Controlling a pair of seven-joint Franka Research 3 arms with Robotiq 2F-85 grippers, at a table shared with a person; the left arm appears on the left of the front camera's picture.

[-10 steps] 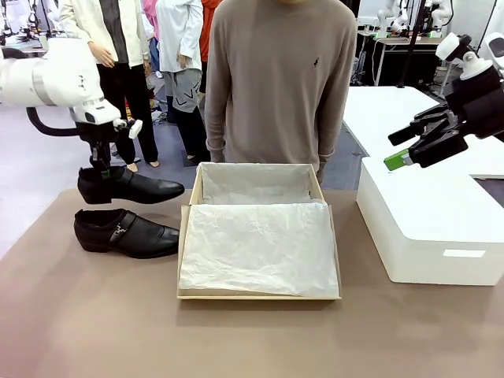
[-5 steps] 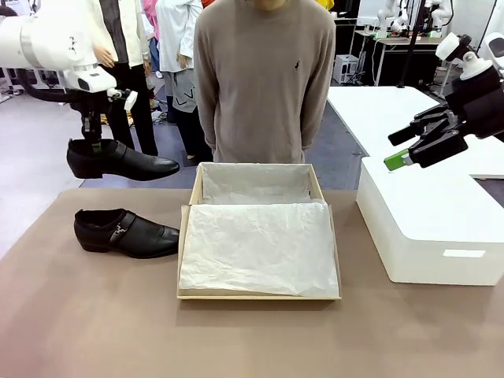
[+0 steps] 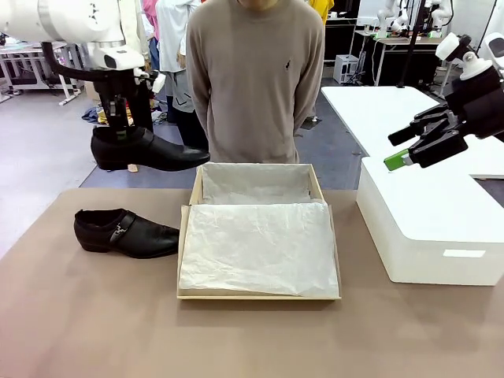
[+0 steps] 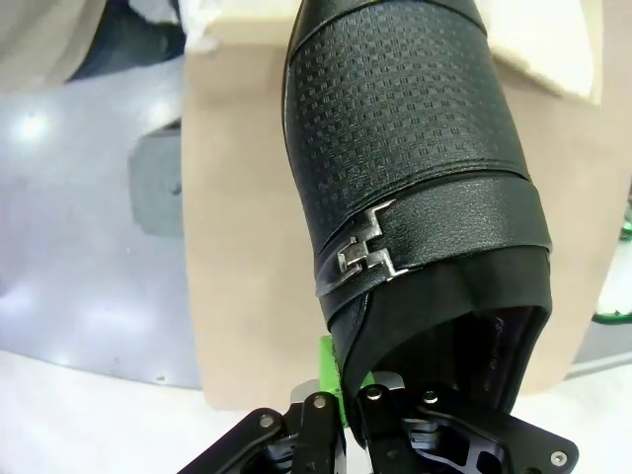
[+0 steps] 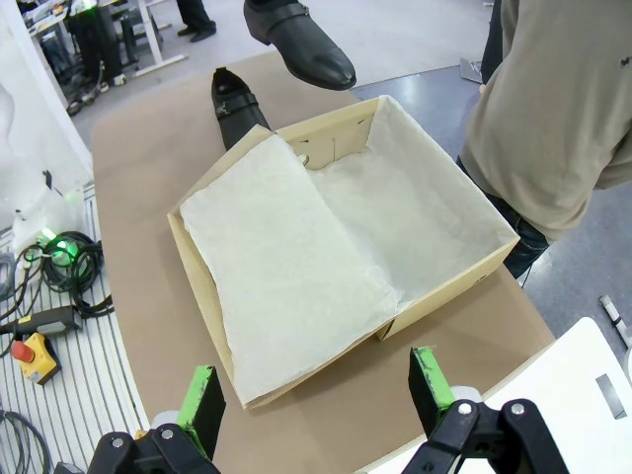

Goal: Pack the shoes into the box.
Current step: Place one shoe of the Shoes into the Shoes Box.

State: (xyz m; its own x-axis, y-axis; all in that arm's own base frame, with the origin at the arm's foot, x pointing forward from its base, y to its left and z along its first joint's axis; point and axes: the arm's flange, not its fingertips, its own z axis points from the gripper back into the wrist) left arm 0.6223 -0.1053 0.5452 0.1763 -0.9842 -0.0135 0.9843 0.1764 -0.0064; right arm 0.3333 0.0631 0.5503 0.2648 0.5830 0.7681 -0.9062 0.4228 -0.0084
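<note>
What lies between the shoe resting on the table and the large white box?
The open cardboard shoebox, lined with white tissue paper, as the front view shows.

The left arm (image 3: 71, 20) is brought in high, above and to the left of the box (image 3: 260, 296), near its far left corner. The wrist is turned straight down, and the left gripper (image 3: 120, 132) is clamped on the heel rim of a shoe (image 3: 157, 151), which is held level in the air with its toe toward the box. In the left wrist view a green pad (image 4: 329, 375) is seen against that rim. The right arm (image 3: 471, 64) is held high to the right of the box. The right gripper (image 3: 399, 148) is angled down toward the box, its fingers spread wide with nothing between them.
</note>
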